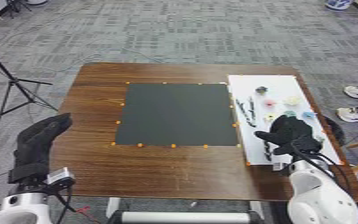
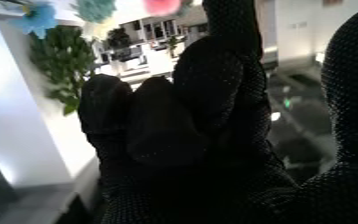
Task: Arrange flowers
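Flowers [image 1: 292, 100] in mixed colours, spread over the white board [image 1: 246, 85] at the right of the head view's frame. Much nearer, the right hand [image 1: 291, 134], over the board's lower part; well apart at the left edge, the left hand [image 1: 40, 140], with the black mat [image 1: 175, 115] between. Right fingers loosely bent, thumb spread away, apparently pinching nothing; left fingers close together, roughly straight. Just beyond the right fingers, up and slightly right in the frame, the blue flower [image 1: 309, 114]; farther up and leftward, the pink flower [image 1: 270, 103]. Left of the thumb and higher, slim dark pieces [image 1: 251, 110], probably stems, long axis up and down the frame. Probably best to close across that axis, without brushing neighbouring blooms.
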